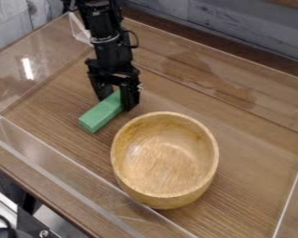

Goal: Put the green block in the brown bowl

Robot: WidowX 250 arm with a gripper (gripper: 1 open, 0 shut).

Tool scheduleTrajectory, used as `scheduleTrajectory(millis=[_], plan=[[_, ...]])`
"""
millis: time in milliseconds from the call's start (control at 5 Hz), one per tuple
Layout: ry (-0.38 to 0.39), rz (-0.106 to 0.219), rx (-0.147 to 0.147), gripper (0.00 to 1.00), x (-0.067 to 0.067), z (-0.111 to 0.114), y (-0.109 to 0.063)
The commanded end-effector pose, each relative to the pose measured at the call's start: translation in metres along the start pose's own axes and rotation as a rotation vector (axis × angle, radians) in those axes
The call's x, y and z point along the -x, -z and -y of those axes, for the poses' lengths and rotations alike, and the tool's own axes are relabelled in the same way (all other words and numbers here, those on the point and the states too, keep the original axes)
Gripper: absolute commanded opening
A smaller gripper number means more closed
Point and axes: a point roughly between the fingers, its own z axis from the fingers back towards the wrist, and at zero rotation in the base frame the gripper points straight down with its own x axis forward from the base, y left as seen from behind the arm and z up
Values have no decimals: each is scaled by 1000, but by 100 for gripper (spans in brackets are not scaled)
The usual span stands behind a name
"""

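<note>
The green block (98, 115) lies flat on the wooden table, just left of and behind the brown bowl (166, 158). My gripper (116, 97) points straight down over the block's far end, its two black fingers spread open on either side of that end, low near the table. Nothing is held. The bowl stands upright and empty at the centre front, a short gap from the block.
A clear plastic wall (40, 149) runs around the table (226, 88) along the left and front edges. The black arm (101, 28) rises from the gripper toward the top left. A grey plank wall stands behind the table.
</note>
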Motion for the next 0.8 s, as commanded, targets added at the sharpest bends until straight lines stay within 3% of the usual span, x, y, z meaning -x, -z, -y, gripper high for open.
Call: scheduleTrajectory(millis=[0, 600], plan=[[-11, -9, 8, 0, 4, 1, -3], [-47, -18, 36, 0, 7, 7, -18]])
